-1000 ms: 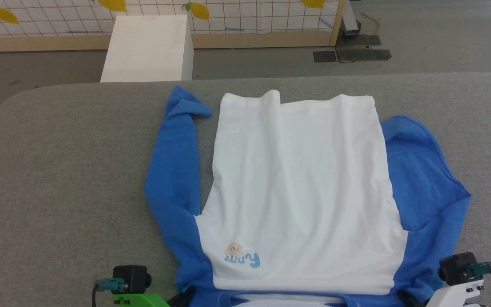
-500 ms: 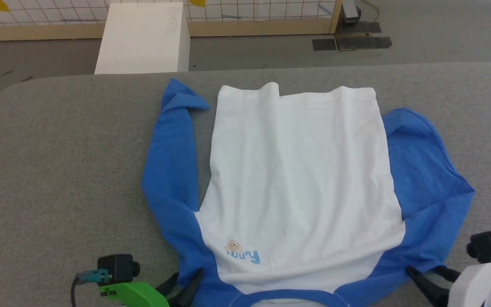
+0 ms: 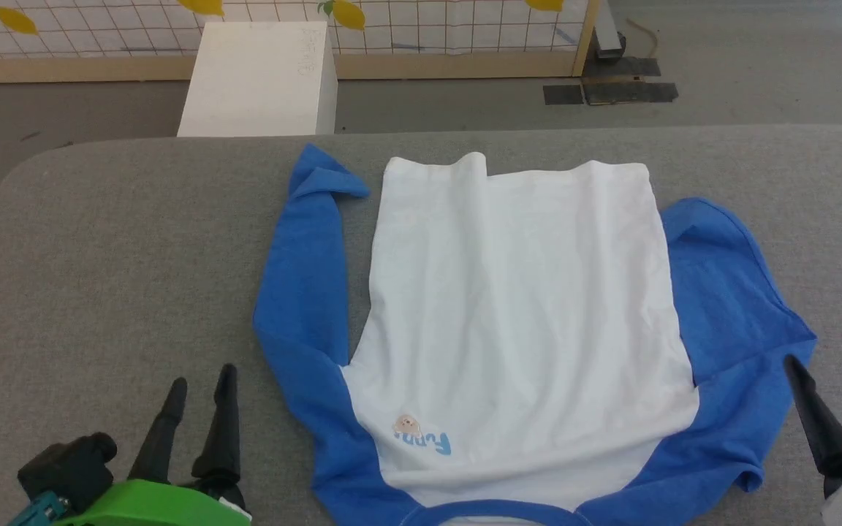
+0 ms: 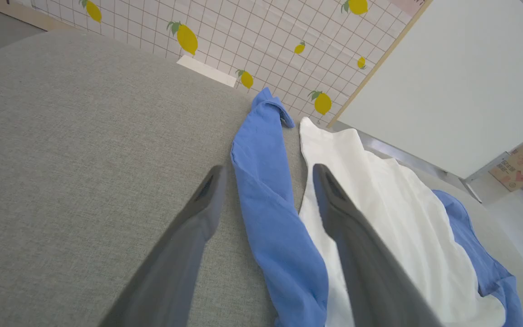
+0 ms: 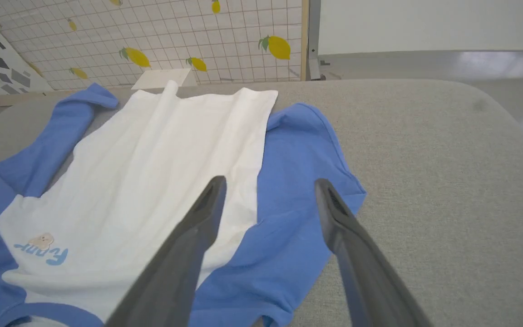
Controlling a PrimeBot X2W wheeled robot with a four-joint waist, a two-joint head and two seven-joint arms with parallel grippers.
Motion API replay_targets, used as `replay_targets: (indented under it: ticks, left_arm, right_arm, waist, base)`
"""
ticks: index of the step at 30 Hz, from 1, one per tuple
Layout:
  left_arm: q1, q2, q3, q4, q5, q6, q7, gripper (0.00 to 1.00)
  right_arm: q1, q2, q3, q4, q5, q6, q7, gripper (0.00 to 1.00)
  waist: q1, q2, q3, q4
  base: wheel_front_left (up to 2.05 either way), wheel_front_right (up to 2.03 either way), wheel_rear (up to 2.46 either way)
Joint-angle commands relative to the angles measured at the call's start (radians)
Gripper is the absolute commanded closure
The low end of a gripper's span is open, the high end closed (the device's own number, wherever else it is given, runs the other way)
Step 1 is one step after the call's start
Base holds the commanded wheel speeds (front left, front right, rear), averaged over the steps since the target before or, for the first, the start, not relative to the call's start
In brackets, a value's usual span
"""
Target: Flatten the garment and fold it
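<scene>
The garment [image 3: 516, 314] lies spread face up on the grey table [image 3: 121, 248], its neck trim at the near edge and its hem at the far side. Its white body [image 5: 152, 172] is fairly smooth; both blue sleeves [image 4: 266, 181] run along its sides, the right one [image 5: 302, 181] bunched and creased. My left gripper [image 3: 202, 374] stands open over bare table just left of the left sleeve, holding nothing. At the lower right my right gripper [image 3: 824, 359] is open too, beside the right sleeve's outer edge, empty.
A white box [image 3: 260, 77] stands on the floor beyond the table's far edge, before a tiled wall with lemon prints [image 3: 348, 14]. The table's rounded left corner [image 3: 19, 175] curves away. Wide grey surface lies on both sides of the shirt.
Both grippers have opened and let go of the shirt's shoulders near the collar, then drawn outward to the sides. The collar end has settled flat. The head camera shifted slightly.
</scene>
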Motion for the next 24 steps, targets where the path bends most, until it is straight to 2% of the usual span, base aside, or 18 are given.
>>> replay_targets:
  ticks: [1,5,6,7,11,15,20,24]
  left_arm:
    - [-0.011,-0.024,0.004,0.02,0.017,0.004,-0.044,0.0]
    - [-0.023,-0.064,0.01,0.105,0.09,-0.007,-0.188,0.0]
    - [-0.037,-0.087,0.011,0.154,0.195,-0.018,-0.224,0.0]
    - [-0.044,-0.106,0.02,0.156,0.237,-0.019,-0.227,0.0]
    - [-0.046,-0.194,0.068,0.129,0.362,-0.047,-0.229,0.0]
    - [-0.058,-0.23,0.086,0.135,0.426,-0.092,-0.229,0.0]
    - [-0.155,-0.22,0.083,0.181,0.477,-0.165,-0.229,0.0]
    - [-0.311,-0.151,0.068,0.251,0.499,-0.22,-0.164,0.0]
  right_arm:
    - [-0.024,0.026,0.01,0.003,-0.03,-0.001,-0.062,0.0]
    - [-0.047,0.082,0.049,0.068,-0.146,-0.001,-0.256,0.0]
    - [-0.049,0.123,0.071,0.135,-0.228,-0.001,-0.379,0.0]
    - [-0.048,0.138,0.075,0.158,-0.261,-0.001,-0.421,0.0]
    - [-0.032,0.173,0.083,0.233,-0.356,-0.001,-0.53,0.0]
    - [-0.031,0.183,0.086,0.288,-0.373,-0.001,-0.575,0.0]
    - [-0.054,0.184,0.087,0.318,-0.35,-0.001,-0.596,0.0]
    - [-0.079,0.184,0.088,0.33,-0.337,-0.001,-0.601,0.0]
  waist:
    - [0.0,0.0,0.0,-0.001]
    - [0.0,0.0,0.001,-0.003]
    - [0.0,0.0,-0.001,-0.002]
    - [0.0,0.0,-0.001,0.0]
    - [0.0,0.0,-0.001,0.005]
    - [0.0,0.0,0.005,0.005]
    - [0.0,0.0,0.034,0.004]
    - [0.0,0.0,0.077,-0.004]
  base:
    - [0.0,0.0,0.0]
    - [0.0,0.0,0.0]
    - [0.0,0.0,0.0]
    - [0.0,0.0,0.0]
    - [0.0,0.0,0.0]
    - [0.0,0.0,0.0]
    - [0.0,0.0,0.0]
    - [0.0,0.0,0.0]
